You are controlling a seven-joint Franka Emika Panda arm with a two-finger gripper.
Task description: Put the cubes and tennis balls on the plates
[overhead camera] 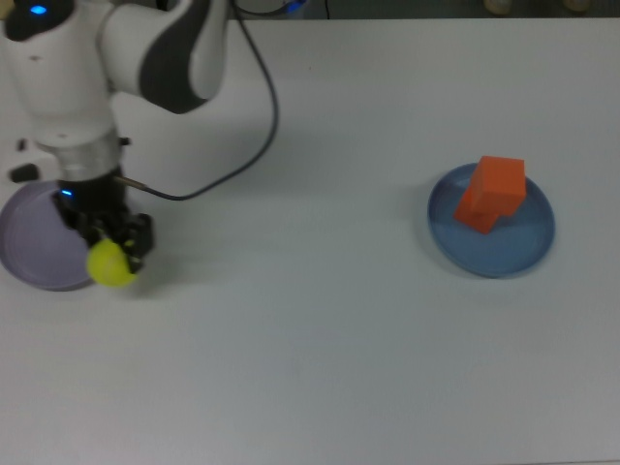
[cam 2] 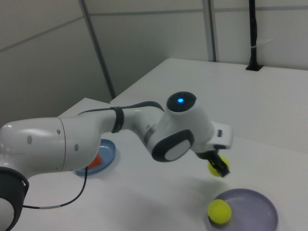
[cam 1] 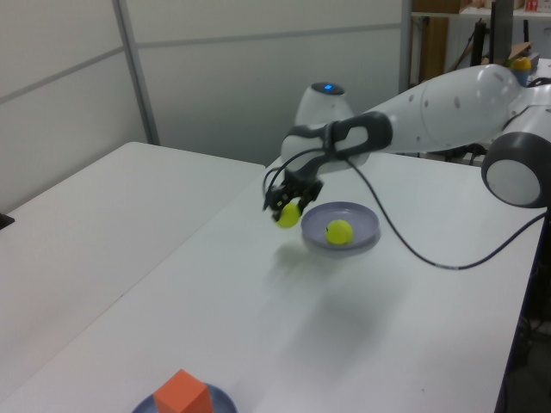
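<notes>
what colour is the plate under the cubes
Medium blue: the round shallow plate under the matte orange cubes, clearest in the top view.

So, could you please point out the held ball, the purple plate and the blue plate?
held ball (overhead camera: 112,263): top view, middle of the ball below the fingers.
purple plate (cam 1: 362,225): left view, bare inside near the right rim.
blue plate (overhead camera: 518,247): top view, bare floor beside the cubes.

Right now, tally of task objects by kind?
Tennis balls: 2, one held in the gripper, one on the purple plate
Orange cubes: 2, stacked on the blue plate
Plates: 2
Total: 6
</notes>
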